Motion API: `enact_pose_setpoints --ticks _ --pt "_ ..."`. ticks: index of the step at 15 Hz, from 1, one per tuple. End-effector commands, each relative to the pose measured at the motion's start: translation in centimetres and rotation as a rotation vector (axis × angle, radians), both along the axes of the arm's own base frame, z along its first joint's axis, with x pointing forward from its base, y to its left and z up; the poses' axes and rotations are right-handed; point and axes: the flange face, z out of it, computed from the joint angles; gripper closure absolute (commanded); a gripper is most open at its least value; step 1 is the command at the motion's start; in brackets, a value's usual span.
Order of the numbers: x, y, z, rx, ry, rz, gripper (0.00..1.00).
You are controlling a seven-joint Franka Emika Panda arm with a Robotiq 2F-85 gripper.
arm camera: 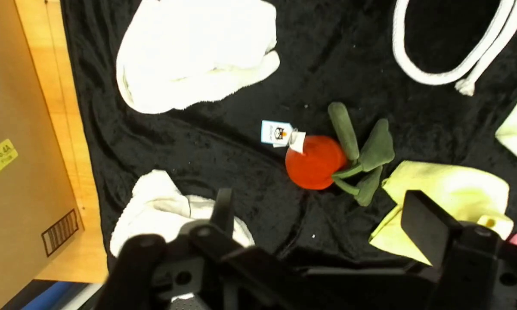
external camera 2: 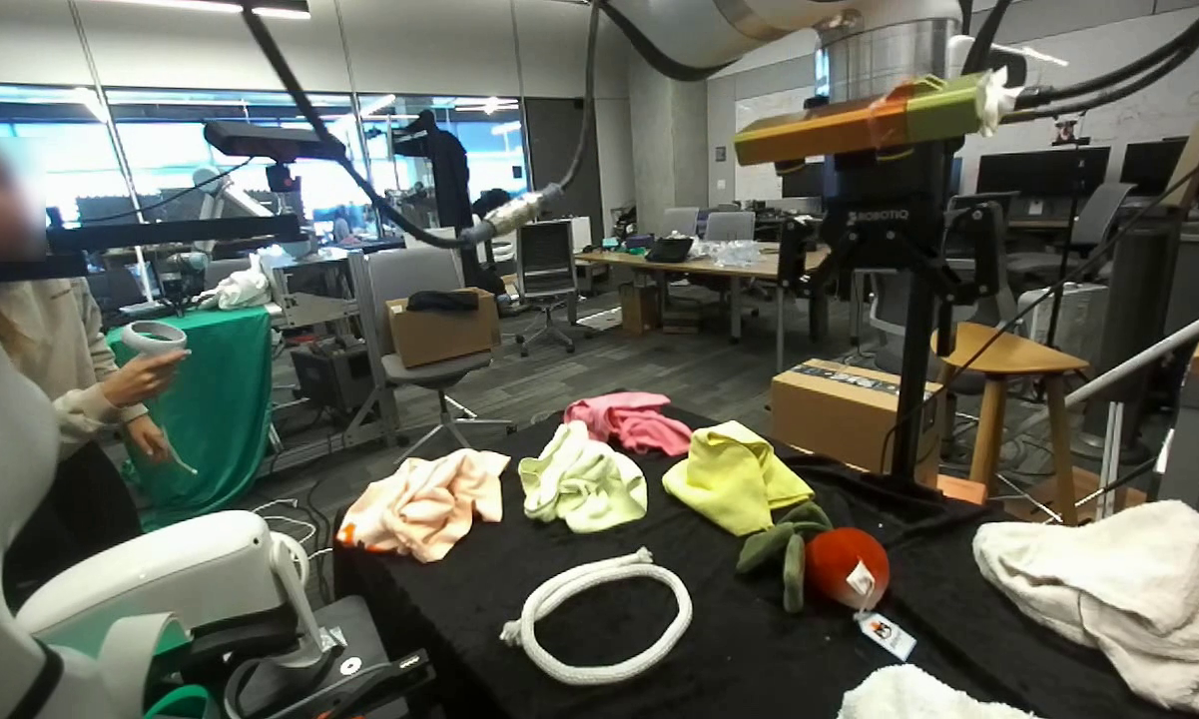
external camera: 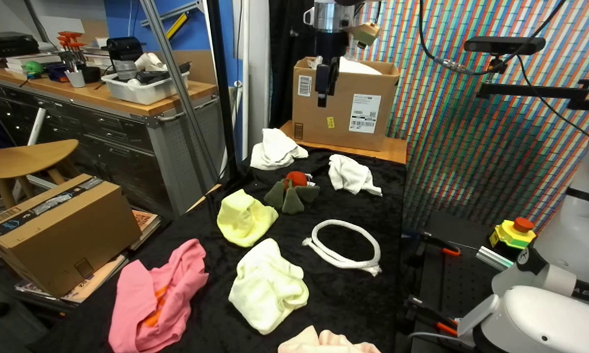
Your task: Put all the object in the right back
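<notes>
My gripper [arm camera: 325, 215] hangs high over the black-covered table [external camera: 353, 304], fingers wide apart with only air between them. Below it, the objects lie spread out. A red ball toy with green leaves [arm camera: 316, 161] sits between a white cloth [arm camera: 198, 56], a crumpled white cloth [arm camera: 155, 211] and a yellow cloth [arm camera: 456, 189]. In an exterior view, a looped white rope [external camera: 345, 264] rests near the table's edge. Closer to that camera are a pale yellow cloth [external camera: 269, 289], a pink cloth [external camera: 162, 299] and a peach cloth [external camera: 328, 343], the last cut off by the frame.
At one table end an open cardboard box [external camera: 343, 108] stands on a wooden surface, with white material showing at its top. Another taped box [external camera: 64, 230] and a black post [external camera: 220, 98] are beside the table. A person [external camera 2: 70, 359] holds a controller.
</notes>
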Motion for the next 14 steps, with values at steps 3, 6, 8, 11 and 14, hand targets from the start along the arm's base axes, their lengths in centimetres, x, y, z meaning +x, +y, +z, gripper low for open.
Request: enact_pose_setpoints --ticks 3,6,8,11,14 --pt "8.2 -0.1 -2.2 0.024 -0.019 -0.072 0.00" --pt "11.1 -0.1 -2.7 0.027 0.000 -0.092 0.00" --pt "12.6 0.1 -2.6 0.026 0.004 -0.095 0.00" --pt "15.0 0.4 -2.2 0.022 -0.002 -0.137 0.00" --pt "16.7 0.7 -2.4 0.052 0.004 -0.211 0.00"
